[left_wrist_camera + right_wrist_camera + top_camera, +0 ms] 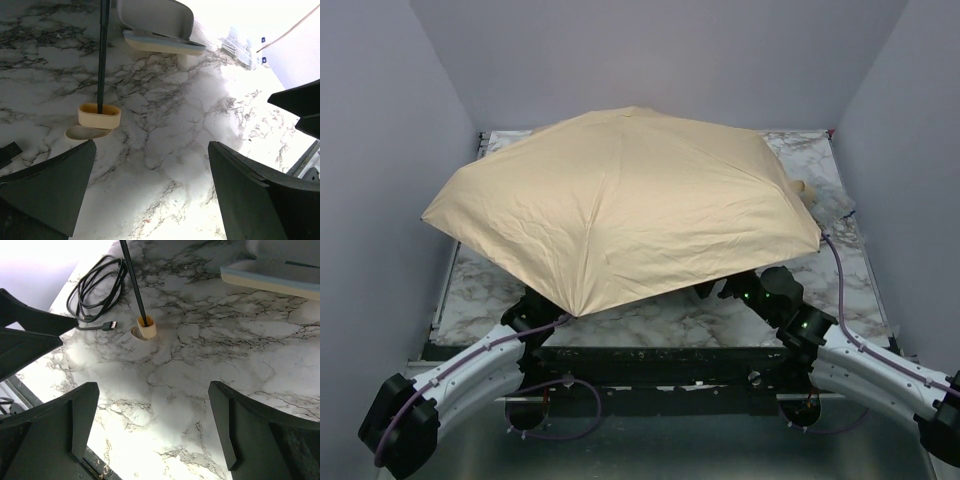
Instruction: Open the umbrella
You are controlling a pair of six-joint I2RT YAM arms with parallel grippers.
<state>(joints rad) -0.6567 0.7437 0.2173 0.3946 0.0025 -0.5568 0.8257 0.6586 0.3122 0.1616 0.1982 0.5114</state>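
Note:
The tan umbrella (620, 205) stands fully open, and its canopy covers most of the marble table (710, 318). Under it, the thin black shaft (102, 55) runs down to a tan handle (100, 115) resting on the marble; shaft (132, 280) and handle (146, 329) also show in the right wrist view. My left gripper (152, 190) is open and empty, near the canopy's front edge (532, 312). My right gripper (152, 425) is open and empty, at the front right under the canopy rim (735, 288). Neither touches the umbrella.
The pale oval hard case (157, 25) lies open on the marble behind the handle and also shows in the right wrist view (275, 270). A coiled black cable (97, 285) lies near the table's left edge. Grey walls enclose three sides.

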